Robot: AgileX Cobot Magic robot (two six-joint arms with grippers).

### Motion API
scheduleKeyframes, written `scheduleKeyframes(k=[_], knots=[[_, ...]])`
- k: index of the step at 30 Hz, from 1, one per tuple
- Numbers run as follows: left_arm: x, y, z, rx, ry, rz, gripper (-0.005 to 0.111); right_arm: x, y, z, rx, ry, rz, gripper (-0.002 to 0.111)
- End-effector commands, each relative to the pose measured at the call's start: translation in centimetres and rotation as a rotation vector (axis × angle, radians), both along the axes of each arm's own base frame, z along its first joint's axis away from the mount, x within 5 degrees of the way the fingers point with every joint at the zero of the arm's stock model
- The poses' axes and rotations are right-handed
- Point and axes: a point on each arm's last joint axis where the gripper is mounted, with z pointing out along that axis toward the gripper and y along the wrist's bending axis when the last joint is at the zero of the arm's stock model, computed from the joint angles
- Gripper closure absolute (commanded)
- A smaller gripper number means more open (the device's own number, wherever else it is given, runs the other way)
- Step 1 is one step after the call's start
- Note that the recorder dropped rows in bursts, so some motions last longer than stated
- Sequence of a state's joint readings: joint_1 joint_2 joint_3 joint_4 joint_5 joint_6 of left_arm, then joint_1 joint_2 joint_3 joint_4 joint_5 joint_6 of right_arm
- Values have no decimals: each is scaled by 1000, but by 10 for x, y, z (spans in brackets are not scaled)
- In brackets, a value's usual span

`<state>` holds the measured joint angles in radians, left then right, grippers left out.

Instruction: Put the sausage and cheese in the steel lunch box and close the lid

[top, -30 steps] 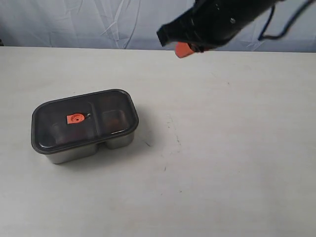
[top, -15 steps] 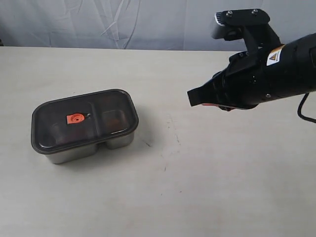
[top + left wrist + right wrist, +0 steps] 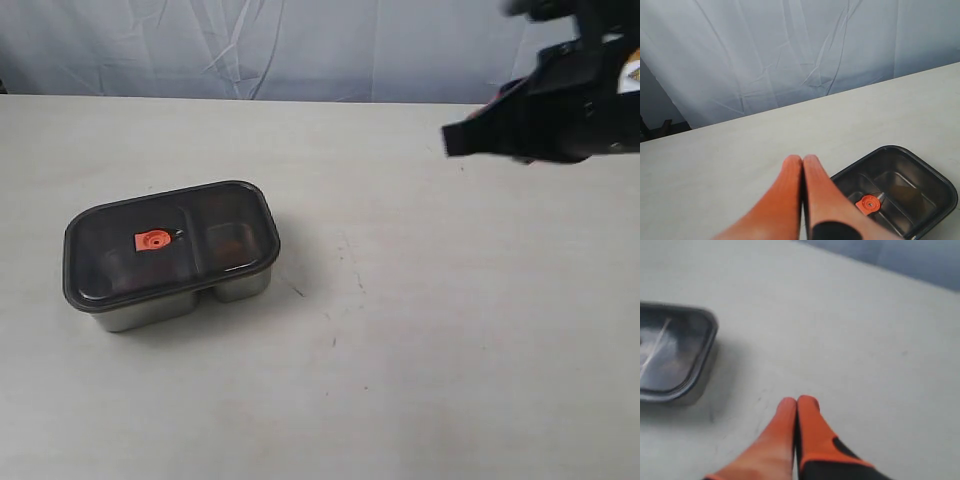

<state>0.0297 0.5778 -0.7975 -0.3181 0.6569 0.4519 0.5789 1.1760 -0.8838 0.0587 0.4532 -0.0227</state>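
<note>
Now | lid (image 3: 215,215) on steel lunch box (image 3: 140,315) on table (image 3: 450,350) | both jaws pressed together, empty

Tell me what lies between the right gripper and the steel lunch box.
Nothing: between right gripper and steel lunch box only bare table with small dark specks, clearest in the exterior view.

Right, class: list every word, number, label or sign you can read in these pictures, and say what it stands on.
Nothing can be read.
Sticker on the right arm: blurred, cut by the picture's edge, unreadable.
Orange valve on the lid: any marking too small to read.
</note>
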Motion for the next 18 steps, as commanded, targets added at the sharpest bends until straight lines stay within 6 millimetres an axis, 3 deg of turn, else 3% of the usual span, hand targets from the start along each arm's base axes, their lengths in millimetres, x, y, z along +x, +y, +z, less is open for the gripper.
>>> scheduleKeyframes(k=[1, 5, 9, 14, 18], knots=[[-1, 0, 0, -4, -7, 1, 107, -10, -56, 40, 53, -181, -194, 108], [-1, 0, 0, -4, -7, 1, 107, -35, -109, 62, 71, -290, -422, 108], [-1, 0, 0, -4, -7, 1, 107, -86, -144, 70, 50, -415, -624, 108], [-1, 0, 0, -4, -7, 1, 107, -138, -151, 58, 36, -462, -741, 108], [-1, 0, 0, -4, -7, 1, 107, -156, -148, 43, 30, -444, -746, 108]])
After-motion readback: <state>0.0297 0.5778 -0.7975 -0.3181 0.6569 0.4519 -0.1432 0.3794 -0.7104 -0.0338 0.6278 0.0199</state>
